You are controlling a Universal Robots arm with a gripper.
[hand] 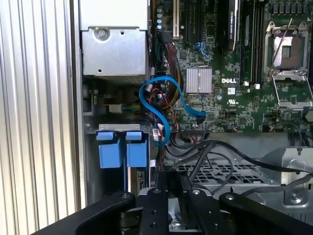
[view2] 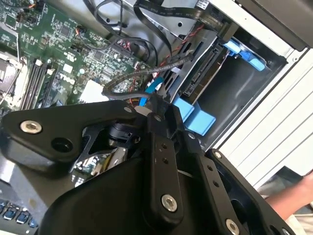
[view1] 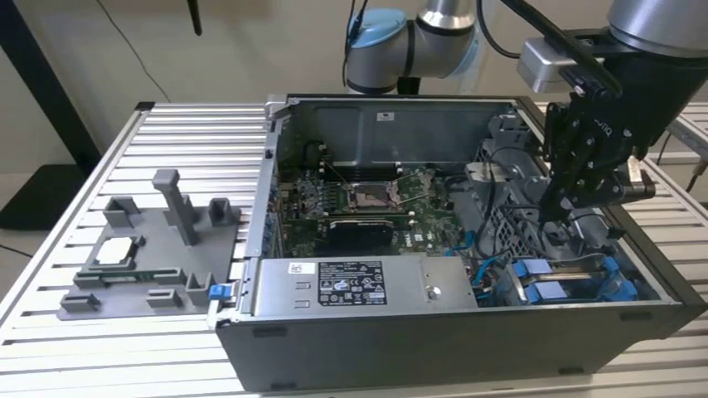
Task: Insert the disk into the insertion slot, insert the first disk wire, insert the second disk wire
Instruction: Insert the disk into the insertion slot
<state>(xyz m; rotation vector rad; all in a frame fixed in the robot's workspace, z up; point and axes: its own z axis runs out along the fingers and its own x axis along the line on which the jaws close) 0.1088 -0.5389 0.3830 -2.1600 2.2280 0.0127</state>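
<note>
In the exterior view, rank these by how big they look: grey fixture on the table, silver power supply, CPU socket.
1. grey fixture, largest.
2. silver power supply, not far behind.
3. CPU socket, clearly smallest, though it sits farther back.

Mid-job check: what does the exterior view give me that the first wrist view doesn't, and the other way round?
Exterior view: the grey parts fixture beside the case, the arm's upper joints, and the power supply's white label. First wrist view: the silver heatsink on the motherboard and the coloured wire bundle. Both: the open CPU socket and the blue carrier tabs.
</note>
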